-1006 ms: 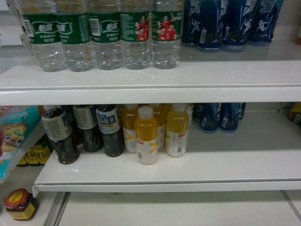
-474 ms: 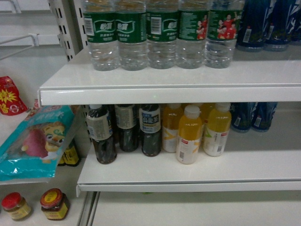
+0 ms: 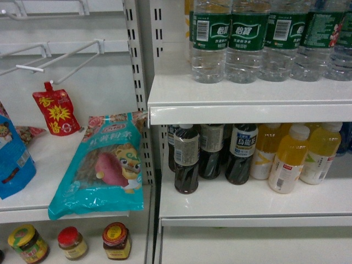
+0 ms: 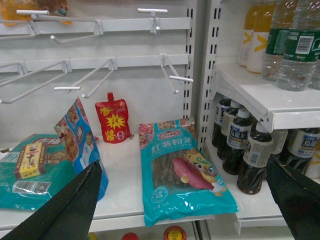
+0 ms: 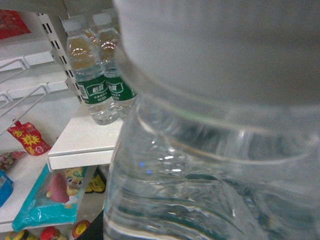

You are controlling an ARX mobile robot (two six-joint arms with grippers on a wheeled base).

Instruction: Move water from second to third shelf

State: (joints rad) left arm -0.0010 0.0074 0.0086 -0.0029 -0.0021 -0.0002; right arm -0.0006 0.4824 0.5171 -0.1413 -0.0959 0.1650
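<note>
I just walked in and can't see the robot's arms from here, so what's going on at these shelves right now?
A clear water bottle fills the right wrist camera, pressed so close that the right gripper itself can barely be seen. The left gripper hangs open and empty in front of the shelves, facing a teal snack bag and dark tea bottles. In the head view, the row of green-label water bottles stands on the shelf above the tea and orange drink bottles. Neither arm shows in the head view.

The head camera faces the shelves level-on, the left wrist views them obliquely from the left, both sharing the teal snack bag (image 3: 102, 165), while the right wrist presses against a water bottle (image 5: 210, 150).
</note>
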